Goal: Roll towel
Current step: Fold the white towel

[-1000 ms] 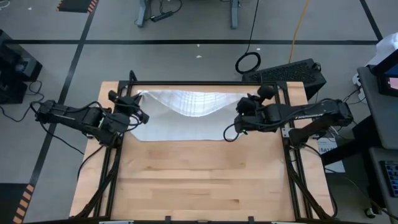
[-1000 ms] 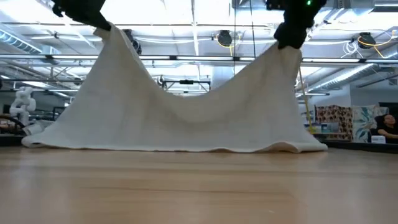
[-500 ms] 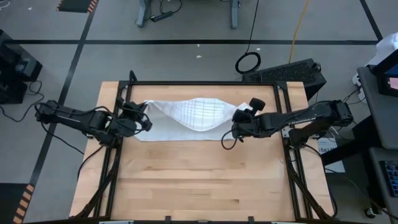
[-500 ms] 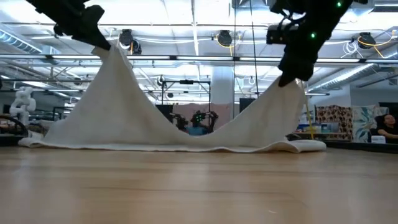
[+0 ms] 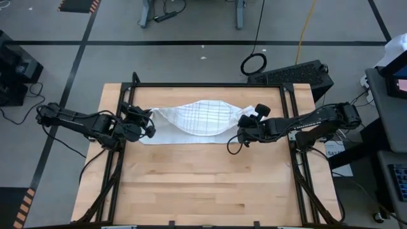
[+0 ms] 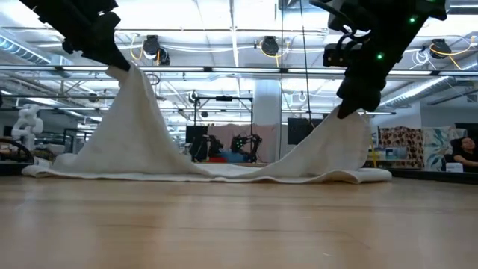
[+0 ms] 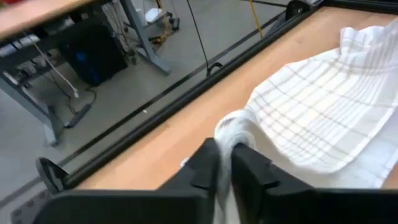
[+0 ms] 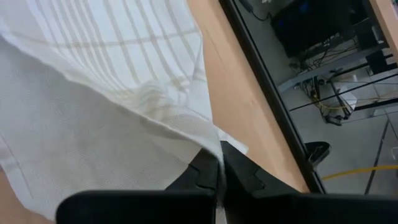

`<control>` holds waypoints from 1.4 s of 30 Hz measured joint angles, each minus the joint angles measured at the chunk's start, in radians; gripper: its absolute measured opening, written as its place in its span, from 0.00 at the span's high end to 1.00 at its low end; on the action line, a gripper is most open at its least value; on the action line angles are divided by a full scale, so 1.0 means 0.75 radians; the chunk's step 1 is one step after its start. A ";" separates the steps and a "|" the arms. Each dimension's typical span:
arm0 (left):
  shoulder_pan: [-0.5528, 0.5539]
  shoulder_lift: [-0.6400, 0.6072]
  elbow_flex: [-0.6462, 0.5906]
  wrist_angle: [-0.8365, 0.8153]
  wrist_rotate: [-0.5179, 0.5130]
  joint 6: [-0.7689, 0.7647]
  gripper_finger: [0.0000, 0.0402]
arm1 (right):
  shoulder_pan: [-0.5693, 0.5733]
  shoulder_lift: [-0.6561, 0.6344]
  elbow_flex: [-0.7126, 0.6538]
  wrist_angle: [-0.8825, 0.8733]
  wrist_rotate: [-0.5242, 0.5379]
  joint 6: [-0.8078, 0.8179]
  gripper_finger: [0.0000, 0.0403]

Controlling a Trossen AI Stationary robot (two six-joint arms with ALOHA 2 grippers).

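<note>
Your towel [image 5: 202,121] sits on the far half of the tabletop [image 5: 203,184], spread wide between the two arms. Its near long edge lies flat on the wood, while both upper corners are lifted off it, so the middle sags down to the tabletop like a hammock.

Your left tool [image 5: 147,119] is at the towel's left corner, fingers slightly open but still holding a bunched pinch of cloth; the left wrist view shows the fabric held between the two dark fingers [image 7: 205,168]. The low view has this corner held higher than the other one.

Your right tool [image 5: 245,124] is at the towel's right corner, clamped on the cloth edge, pads [image 8: 205,174] pressed together with the hem between them.

Grid lines show on the raised face of the towel; the part lying flat near the tools looks plain white.
</note>
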 joint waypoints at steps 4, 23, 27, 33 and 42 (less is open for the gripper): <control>0.033 0.000 0.000 -0.078 0.014 -0.057 0.70 | 0.000 0.000 0.000 0.008 0.000 0.000 1.00; 0.091 0.178 0.001 0.800 0.461 0.683 0.39 | 0.000 0.000 0.001 0.191 -0.002 -0.008 1.00; 0.108 0.417 0.001 1.100 0.464 0.880 0.39 | 0.000 0.000 0.001 0.254 -0.001 -0.004 1.00; 0.172 0.786 0.001 1.704 0.562 0.956 0.39 | 0.000 0.000 0.001 0.420 0.000 -0.042 1.00; 0.328 1.249 0.132 2.057 0.944 0.720 0.34 | -0.001 0.000 0.001 0.453 0.002 -0.116 1.00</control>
